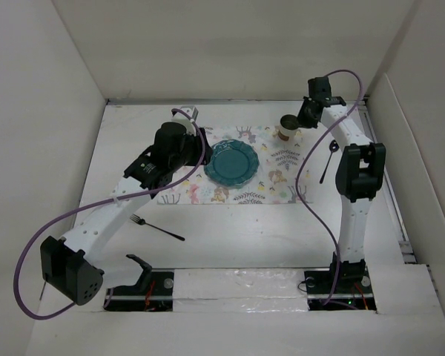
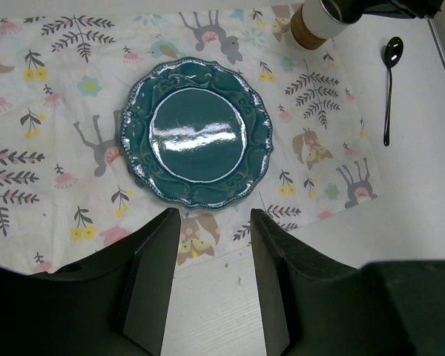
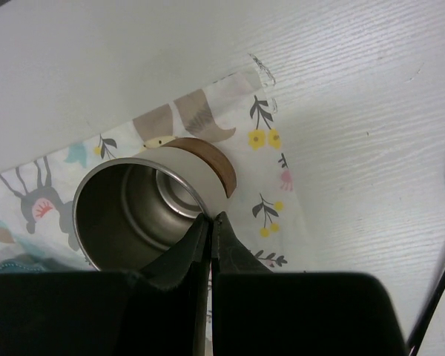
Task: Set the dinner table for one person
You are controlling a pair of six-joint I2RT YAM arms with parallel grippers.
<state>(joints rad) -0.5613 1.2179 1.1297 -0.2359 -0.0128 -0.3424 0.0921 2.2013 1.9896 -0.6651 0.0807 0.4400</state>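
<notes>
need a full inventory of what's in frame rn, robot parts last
dinner table: 1, white, under everything
placemat: 1, white with pastel animal and leaf prints, far middle of the table
plate: 1, teal, on the placemat
cup: 1, metal inside, cork-brown base, upright on the placemat's far right corner
spoon: 1, black, on the table right of the placemat
fork: 1, black, on the table near-left of the placemat
left gripper: 1, black, open, empty, by the plate
right gripper: 1, black, shut on the cup's rim

It looked like a robotics lab test cell: plain white panels (image 1: 208, 44) boxed in the dinner table (image 1: 245, 230), with cabled arms (image 1: 104, 222) bolted at its edge.
</notes>
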